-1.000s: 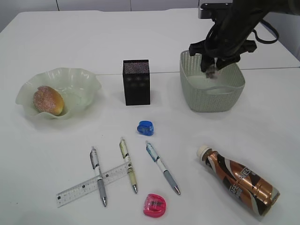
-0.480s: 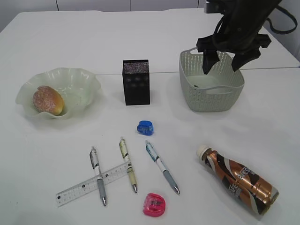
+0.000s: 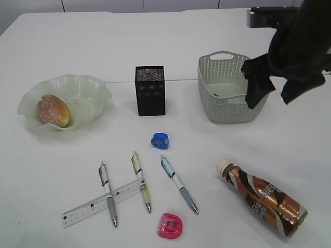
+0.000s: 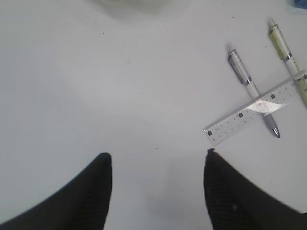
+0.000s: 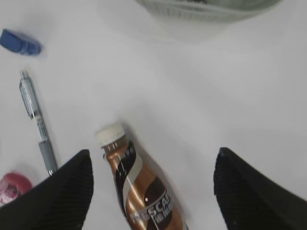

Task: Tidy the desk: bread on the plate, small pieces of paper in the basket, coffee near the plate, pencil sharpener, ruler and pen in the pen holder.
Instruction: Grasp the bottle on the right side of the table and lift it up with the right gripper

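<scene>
While right gripper [image 5: 152, 189] gapes empty, coffee [image 5: 139, 191] reads "NESCAFE"; left gripper [image 4: 157, 191] spread, empty.

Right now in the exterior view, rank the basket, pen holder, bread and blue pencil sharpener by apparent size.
1. basket, largest, though partly hidden by the right arm.
2. pen holder.
3. bread, clearly smaller than the holder.
4. blue pencil sharpener, smallest.
</scene>
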`<action>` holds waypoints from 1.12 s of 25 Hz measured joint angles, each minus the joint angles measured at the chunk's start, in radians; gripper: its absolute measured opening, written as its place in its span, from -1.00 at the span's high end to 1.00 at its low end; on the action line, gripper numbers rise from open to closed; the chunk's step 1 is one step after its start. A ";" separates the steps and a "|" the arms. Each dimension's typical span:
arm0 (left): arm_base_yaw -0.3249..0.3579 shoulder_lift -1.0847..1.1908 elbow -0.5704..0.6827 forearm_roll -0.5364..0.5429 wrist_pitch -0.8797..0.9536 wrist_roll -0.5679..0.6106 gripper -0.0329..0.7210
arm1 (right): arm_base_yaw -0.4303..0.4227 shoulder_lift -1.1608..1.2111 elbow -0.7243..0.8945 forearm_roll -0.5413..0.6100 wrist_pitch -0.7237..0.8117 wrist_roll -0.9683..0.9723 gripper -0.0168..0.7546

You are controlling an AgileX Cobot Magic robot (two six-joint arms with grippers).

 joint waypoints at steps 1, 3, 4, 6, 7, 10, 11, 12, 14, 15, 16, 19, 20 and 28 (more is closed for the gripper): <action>0.000 0.000 0.000 0.000 0.000 0.000 -0.26 | 0.000 -0.028 0.041 0.002 0.000 -0.009 -0.53; 0.000 0.000 0.000 0.000 -0.002 0.000 -0.26 | 0.000 -0.078 0.118 0.007 -0.005 -0.009 -0.53; 0.000 0.000 0.000 0.000 -0.002 0.000 -0.26 | 0.000 -0.106 0.158 0.007 -0.007 -0.014 -0.53; 0.000 0.000 0.000 0.000 -0.002 0.000 -0.26 | 0.001 -0.151 0.227 0.009 -0.012 -0.037 -0.53; 0.000 0.000 0.000 0.000 -0.002 0.000 -0.26 | 0.005 -0.171 0.259 0.011 -0.012 -0.060 -0.53; 0.000 0.000 0.000 0.000 -0.002 0.000 -0.26 | 0.041 -0.187 0.307 0.012 -0.014 -0.112 -0.53; 0.000 0.000 0.000 0.000 -0.002 0.000 -0.26 | 0.063 -0.185 0.312 0.012 -0.017 -0.123 -0.53; 0.000 0.000 0.000 0.000 -0.002 0.000 -0.26 | 0.085 -0.178 0.313 0.004 -0.026 -0.133 -0.53; 0.000 0.000 0.000 0.000 -0.004 0.000 -0.26 | 0.140 -0.155 0.313 -0.030 -0.064 -0.147 -0.53; 0.000 0.000 0.000 0.000 -0.004 0.000 -0.26 | 0.165 -0.144 0.313 -0.049 -0.091 -0.152 -0.53; 0.000 0.000 0.000 0.000 -0.004 0.000 -0.26 | 0.184 -0.130 0.316 -0.067 -0.114 -0.160 -0.53; 0.000 0.000 0.000 0.000 -0.006 0.000 -0.26 | 0.223 -0.085 0.316 -0.077 -0.180 -0.215 -0.53; 0.000 0.000 0.000 0.000 -0.006 0.000 -0.26 | 0.230 -0.066 0.316 -0.077 -0.197 -0.234 -0.53; 0.000 0.000 0.000 0.002 -0.006 0.000 -0.26 | 0.234 0.073 0.316 -0.085 -0.260 -0.257 -0.52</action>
